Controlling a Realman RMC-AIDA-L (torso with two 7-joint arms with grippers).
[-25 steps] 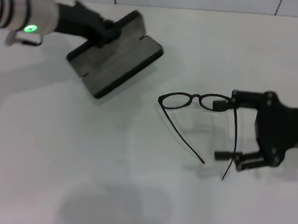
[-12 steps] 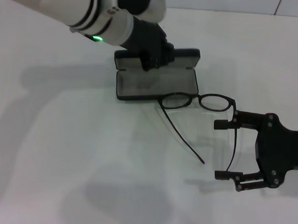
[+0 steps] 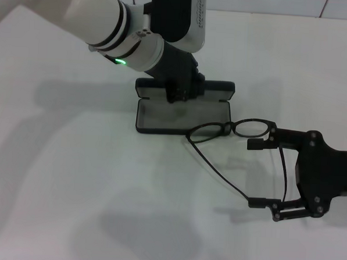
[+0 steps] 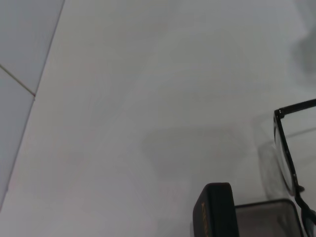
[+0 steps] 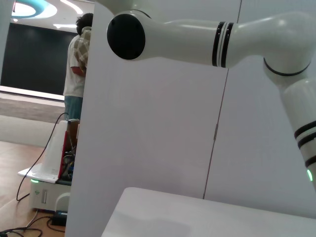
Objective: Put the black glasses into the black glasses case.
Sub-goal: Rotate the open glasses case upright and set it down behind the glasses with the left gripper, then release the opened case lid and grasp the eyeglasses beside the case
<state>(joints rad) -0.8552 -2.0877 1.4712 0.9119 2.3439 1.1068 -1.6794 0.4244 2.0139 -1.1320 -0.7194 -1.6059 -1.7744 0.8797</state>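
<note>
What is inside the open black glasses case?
Only grey lining shows inside the black glasses case. The left gripper covers part of it. The black glasses lie outside, by its corner.

A white table (image 3: 71,189) meets a pale panelled wall (image 5: 163,148), evenly lit.

The black glasses case (image 3: 183,110) lies open on the white worktop (image 3: 72,177), the left pincer (image 3: 180,91) gripping its raised lid. The black glasses (image 3: 236,148) touch its front edge, one temple arm running between the right pincer's (image 3: 263,172) spread fingers.
</note>
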